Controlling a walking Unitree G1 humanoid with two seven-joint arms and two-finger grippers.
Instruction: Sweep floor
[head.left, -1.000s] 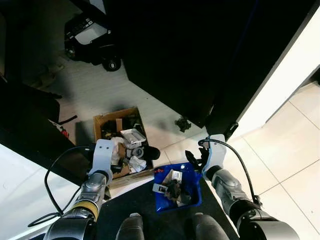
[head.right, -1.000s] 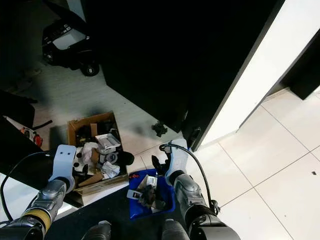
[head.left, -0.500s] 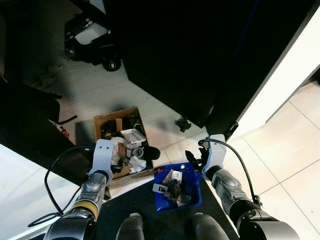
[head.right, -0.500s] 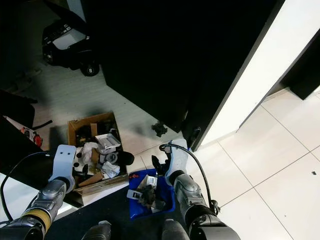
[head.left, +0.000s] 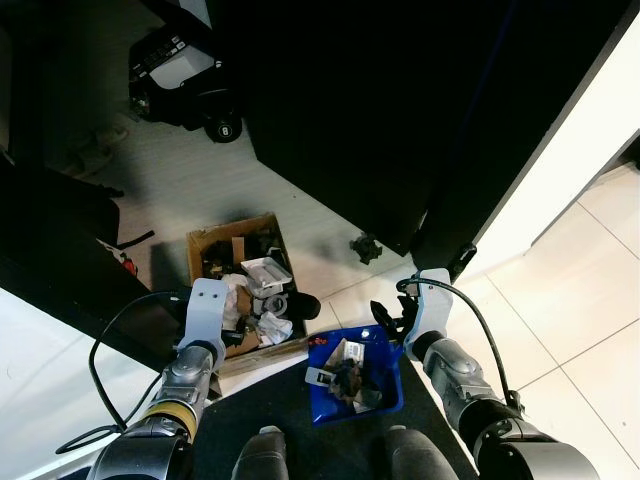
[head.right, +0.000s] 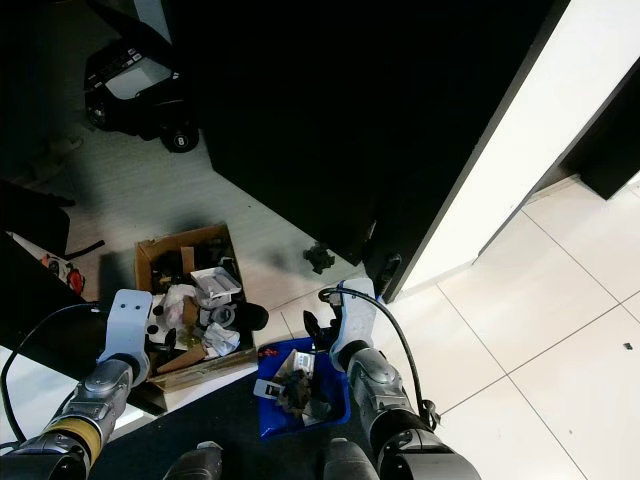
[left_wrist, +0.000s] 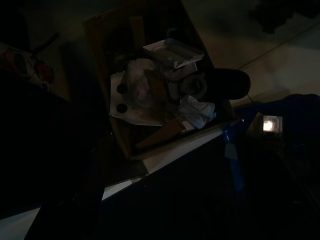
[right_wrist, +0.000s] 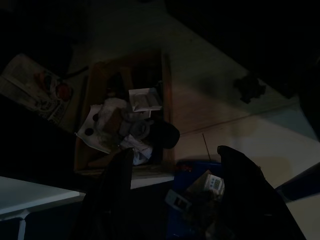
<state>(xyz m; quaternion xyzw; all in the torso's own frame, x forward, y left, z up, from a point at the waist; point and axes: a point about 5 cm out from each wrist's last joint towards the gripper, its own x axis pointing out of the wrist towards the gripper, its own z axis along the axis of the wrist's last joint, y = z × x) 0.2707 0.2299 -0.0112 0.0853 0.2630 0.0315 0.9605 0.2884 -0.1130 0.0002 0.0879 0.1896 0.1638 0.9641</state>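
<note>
Right, looking down from the head, the biggest thing in shot is the tall black cabinet panel (head.left: 400, 110), running diagonally across the upper half, with the pale tiled floor (head.left: 575, 300) bright off to the robot's right and greyer in the shade to its left. Up in the far left corner sits a black wheeled ride-on toy car (head.left: 180, 80) on that shaded floor. Closer in, an open brown cardboard box (head.left: 245, 285) stuffed with crumpled white paper, packaging and a dark round item rests on the floor ahead of the left arm. Just beside it, toward the robot's right, is the blue plastic dustpan (head.left: 358, 375), loaded with scraps of paper and dark debris, sitting low between the two arms just ahead of the robot's feet. The right gripper (head.left: 390, 318) is high above the dustpan's far edge, and the right wrist view shows its two black fingers (right_wrist: 245, 185) spread well apart, jaws parted, with the box and dustpan between them. The left gripper (head.left: 205, 305) hangs over the near left corner of the box; whether its jaws are apart or together, I cannot tell. Smallest of all, a little dark clump of debris (head.left: 365, 247) lies loose on the floor at the foot of the black panel.
</note>
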